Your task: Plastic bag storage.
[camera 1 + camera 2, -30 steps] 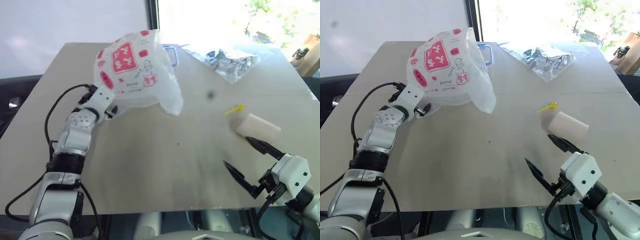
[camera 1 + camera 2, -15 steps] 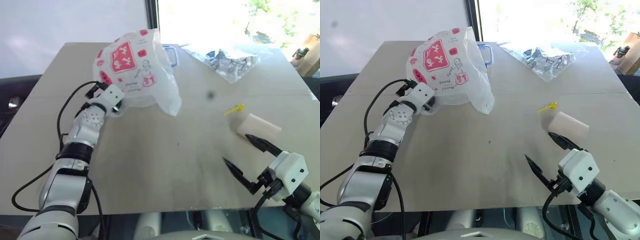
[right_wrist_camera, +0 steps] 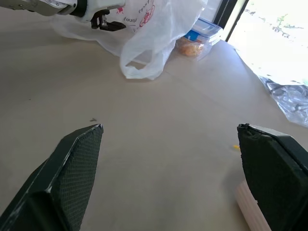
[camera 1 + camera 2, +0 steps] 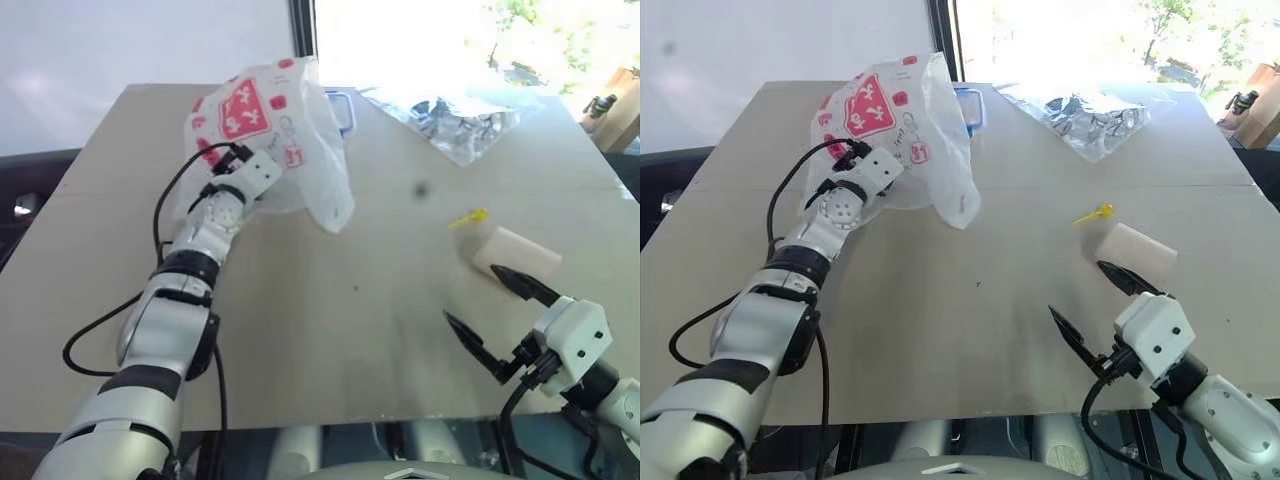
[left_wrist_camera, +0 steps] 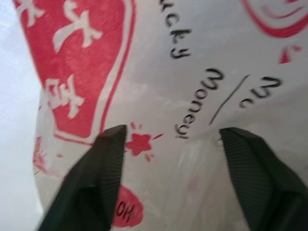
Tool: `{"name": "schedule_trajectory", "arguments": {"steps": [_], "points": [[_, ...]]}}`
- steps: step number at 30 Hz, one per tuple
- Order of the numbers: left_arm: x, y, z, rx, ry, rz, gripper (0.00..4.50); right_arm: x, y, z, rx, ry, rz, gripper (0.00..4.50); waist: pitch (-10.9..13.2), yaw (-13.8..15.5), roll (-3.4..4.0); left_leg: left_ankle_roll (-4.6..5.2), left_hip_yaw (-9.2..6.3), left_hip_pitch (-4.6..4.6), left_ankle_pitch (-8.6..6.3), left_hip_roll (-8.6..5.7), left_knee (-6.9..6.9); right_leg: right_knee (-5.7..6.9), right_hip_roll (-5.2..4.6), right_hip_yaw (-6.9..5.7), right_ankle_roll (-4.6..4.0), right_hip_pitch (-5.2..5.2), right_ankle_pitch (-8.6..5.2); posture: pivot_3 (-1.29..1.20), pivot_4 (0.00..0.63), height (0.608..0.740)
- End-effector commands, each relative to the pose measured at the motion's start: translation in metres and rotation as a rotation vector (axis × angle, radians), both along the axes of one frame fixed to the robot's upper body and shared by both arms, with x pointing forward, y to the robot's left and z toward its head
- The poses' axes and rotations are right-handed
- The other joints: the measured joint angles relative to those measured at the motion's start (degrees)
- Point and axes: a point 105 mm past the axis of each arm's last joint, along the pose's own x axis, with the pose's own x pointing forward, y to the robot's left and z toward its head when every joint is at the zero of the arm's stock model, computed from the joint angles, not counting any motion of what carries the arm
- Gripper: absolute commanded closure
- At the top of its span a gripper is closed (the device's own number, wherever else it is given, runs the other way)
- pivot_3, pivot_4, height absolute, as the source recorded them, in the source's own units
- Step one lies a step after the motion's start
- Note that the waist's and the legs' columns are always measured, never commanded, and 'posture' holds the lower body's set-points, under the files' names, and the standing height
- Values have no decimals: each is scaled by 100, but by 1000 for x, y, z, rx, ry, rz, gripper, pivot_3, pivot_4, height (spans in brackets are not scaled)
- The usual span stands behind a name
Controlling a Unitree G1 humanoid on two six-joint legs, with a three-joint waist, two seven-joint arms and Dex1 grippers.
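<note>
The plastic bag [image 5: 202,67] reads "ucky" and "Money".

The plastic bag [image 4: 275,140]: thin translucent white, red-printed; puffed upright at the table's far left, apparently empty.

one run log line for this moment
left gripper: open, against plastic bag | right gripper: open, idle | bag: on table, uncollected
</note>
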Motion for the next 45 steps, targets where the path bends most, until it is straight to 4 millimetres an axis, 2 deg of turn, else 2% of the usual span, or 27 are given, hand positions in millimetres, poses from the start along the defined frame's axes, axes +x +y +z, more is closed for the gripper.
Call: {"name": "schedule_trajectory", "arguments": {"steps": [1, 2, 4, 8, 12, 14, 15, 17, 19, 21, 28, 33, 37, 41, 45], "points": [[-1, 3, 23, -62, -77, -28, 3015, -4, 5, 8, -19, -34, 11, 0, 0, 4, -1, 0, 0, 0, 0, 0, 0, 0, 0, -1, 0, 0, 0, 0, 150, 740], [-2, 5, 28, -85, -99, -34, 3610, -3, 4, 8, -27, -34, 2, 0, 0, 5, 0, 0, -2, -1, 0, 0, 0, 0, 0, -2, 0, 0, 0, 0, 150, 740], [-6, 8, 38, -112, -135, -52, 4475, 0, 3, 5, -54, -27, -23, 0, 0, 4, 0, -1, 0, -1, 1, 0, 0, 0, -1, -2, 0, 0, 0, 0, 150, 740], [-12, 14, 45, -129, -160, -66, 4475, 3, 5, 1, -68, -15, -18, 0, 0, 8, 0, -8, -2, -1, 5, 1, 0, 0, -1, -4, 0, 0, 0, 0, 150, 740], [-23, 19, 32, -275, -36, -104, 4475, 6, 9, -2, -74, -5, 19, 0, 0, 5, 1, -8, 0, 0, 5, 2, 3, 2, -3, -3, 0, 1, 0, 0, 150, 740], [-32, 28, 27, -291, 14, -86, 3972, 8, 10, -1, -67, -5, 30, 0, -1, -6, 1, -22, -1, 0, 13, 3, 4, 2, -2, -3, -1, 1, 0, 0, 150, 740], [-36, 38, 20, -290, 49, -37, 3885, 9, 11, -1, -68, -6, 41, 0, 0, -23, 1, -24, -1, 0, 14, 4, 4, 3, -2, -3, -1, 1, 0, 0, 150, 740], [-47, 53, 7, -248, 99, 45, 2862, 12, 12, -2, -68, -5, 56, 0, -1, -15, 0, -23, -3, 1, 14, 6, 4, 4, 0, -2, -1, 0, 0, 0, 150, 740], [-57, 65, -3, -177, 115, 124, 2154, 13, 13, -2, -63, -4, 73, 0, -1, -21, 1, -17, -6, 2, 10, 7, 3, 5, 2, -2, -1, 1, 0, 0, 150, 740], [-63, 70, -5, -134, 110, 167, 1372, 14, 15, -2, -56, -4, 90, 0, -2, 2, 2, -2, -15, 9, 1, 6, 2, 7, -3, 4, -1, 5, 0, 0, 150, 740], [-82, 86, -13, -47, 176, 231, 1372, 12, 18, -3, -47, 13, 135, 0, -3, 31, -2, 0, -17, 9, 1, 7, 11, 8, -8, -11, -1, 17, 0, 0, 150, 740], [-69, 84, -16, 2, 183, 215, 1372, 13, 21, -2, -41, 9, 144, 0, -4, 50, -3, 0, -18, 10, 1, 5, 12, 10, -7, -14, -1, 18, 0, 0, 150, 740], [-56, 82, -12, -12, 152, 186, 2553, 13, 22, -4, -43, 11, 150, 0, -4, 45, -4, 1, -19, 9, 0, 1, 17, 9, -6, -18, -1, 21, 0, 0, 150, 740], [-57, 85, 9, -58, 83, 156, 4449, 13, 21, -2, -35, 7, 142, 0, -4, 7, -4, 1, -19, 5, 0, 3, 16, 6, -7, -17, -1, 19, 0, 0, 150, 740], [-63, 81, 30, -247, 42, 109, 4449, 14, 23, 0, -25, -18, 156, 0, -4, 2, -4, 0, -20, 5, 0, 9, 15, 7, -8, -16, -1, 17, 0, 0, 150, 740]]}}
